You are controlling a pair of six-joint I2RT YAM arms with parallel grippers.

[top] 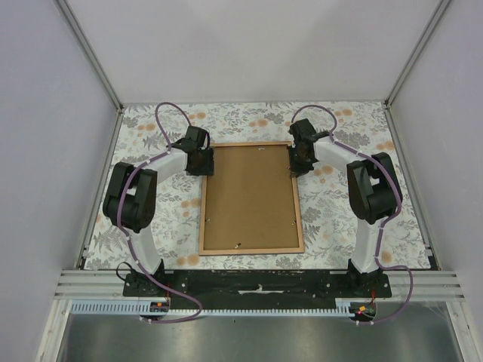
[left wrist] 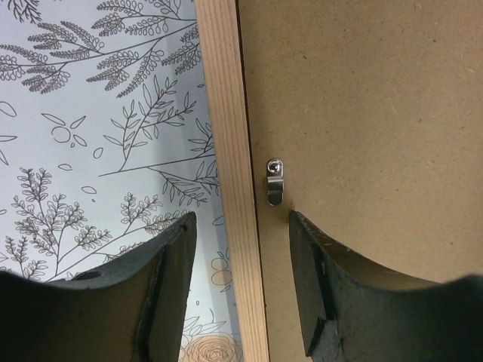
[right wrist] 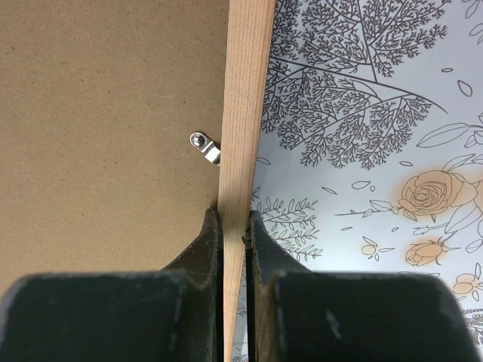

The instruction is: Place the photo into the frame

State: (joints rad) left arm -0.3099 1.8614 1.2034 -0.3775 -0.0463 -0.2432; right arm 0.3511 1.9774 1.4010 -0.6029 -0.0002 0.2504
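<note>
Pale wood decides the next move: the frame (top: 202, 219) lies back-up on the floral table (top: 355, 226), its long axis running away from the arm bases, with a brown backing panel (top: 249, 196) seated in it. On the left, the left end effector (left wrist: 241, 226) is released, its fingers straddling the left rail without touching it, and a metal clip (left wrist: 275, 182) sits just ahead. On the right, the right end effector (right wrist: 234, 222) is clenched on the right rail (a second clip (right wrist: 205, 147) sits just beyond). Both are at the rails' far end, equally near. The photo shows in no view, so I cannot tell whether it lies under the panel. The table is flat, and plain walls close it in on three sides.
</note>
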